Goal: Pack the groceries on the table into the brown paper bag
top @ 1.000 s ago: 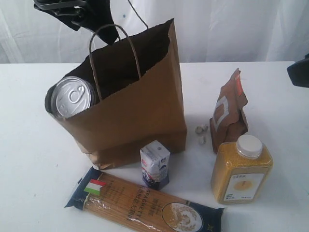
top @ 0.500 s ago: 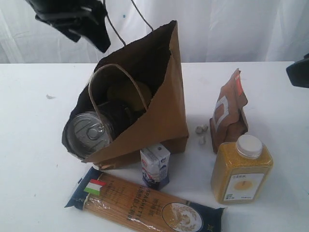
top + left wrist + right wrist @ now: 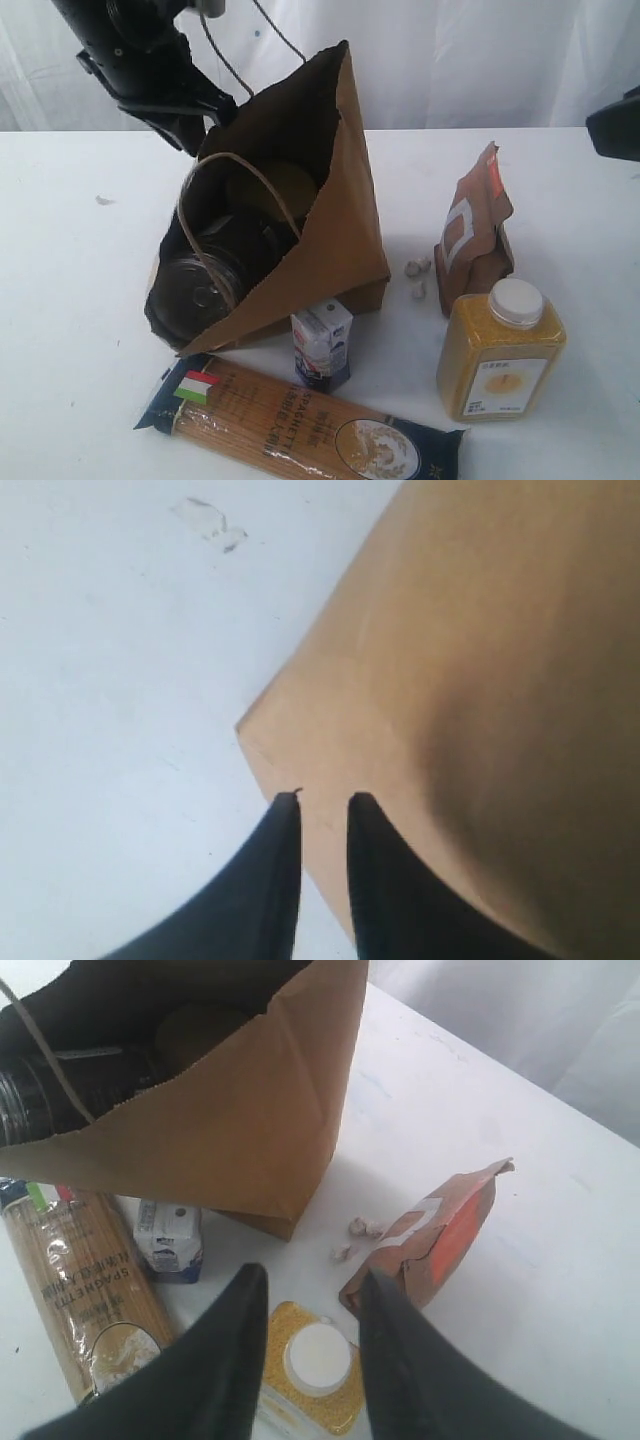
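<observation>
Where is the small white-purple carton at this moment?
In the exterior view the carton stands upright near the middle, just in front of the brown paper bag, with the spaghetti packet lying nearer the camera.

left arm (image 3: pixel 140 55): black boxy housing, dark cable (image 3: pixel 285 35) | left tool (image 3: pixel 325 802): two black tapered fingers (image 3: pixel 268 880) | right tool (image 3: pixel 315 1278): black, tapered

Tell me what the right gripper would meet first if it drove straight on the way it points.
Most likely the yellow-grain bottle: its white cap sits ahead of the right gripper, centred between its open jaws. Depth is unclear, so this is a judgement.
</observation>
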